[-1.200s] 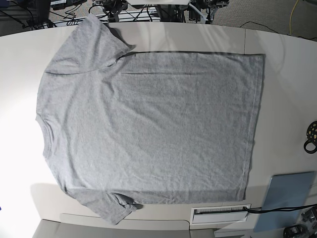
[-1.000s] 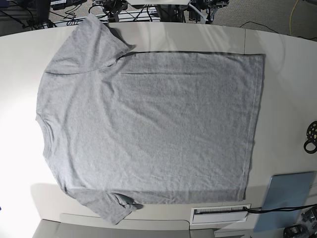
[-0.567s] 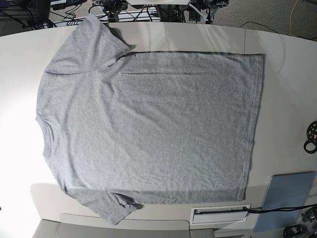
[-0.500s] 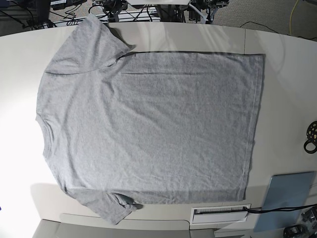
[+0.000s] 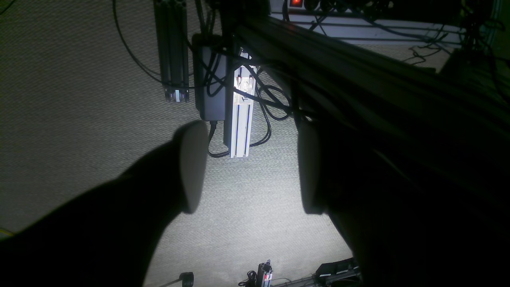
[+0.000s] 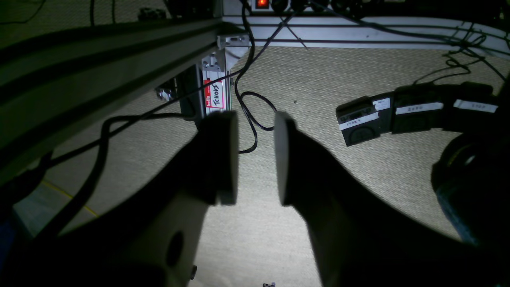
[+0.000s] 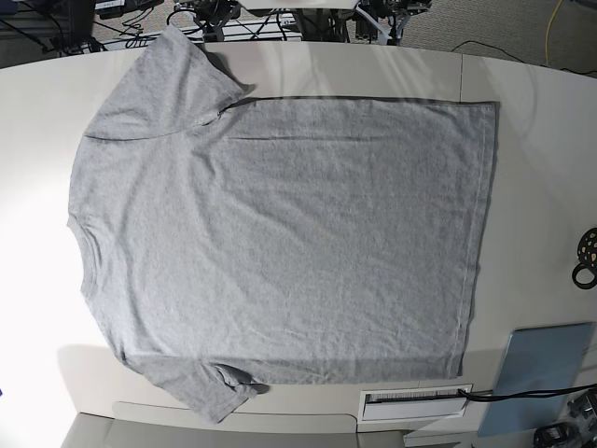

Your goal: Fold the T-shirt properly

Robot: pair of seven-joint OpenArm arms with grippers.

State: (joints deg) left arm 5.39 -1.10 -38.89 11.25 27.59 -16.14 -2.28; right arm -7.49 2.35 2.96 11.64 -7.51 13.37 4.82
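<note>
The heather-grey T-shirt (image 7: 280, 238) lies spread flat on the white table (image 7: 541, 168), plain side up, neck at the left, hem at the right. One sleeve points to the far edge, the other to the near edge. Both grippers show beyond the far edge in the base view. In the left wrist view my left gripper (image 5: 249, 167) is open and empty, hanging over carpet below table level. In the right wrist view my right gripper (image 6: 255, 155) is open with a narrower gap, empty, also over carpet.
A blue-grey pad (image 7: 541, 373) lies at the near right corner, a black ring-shaped object (image 7: 588, 257) at the right edge, and a white slotted panel (image 7: 415, 401) by the near edge. Cables and aluminium frame legs (image 5: 239, 111) stand under the table; cables (image 6: 247, 107) show by the right gripper.
</note>
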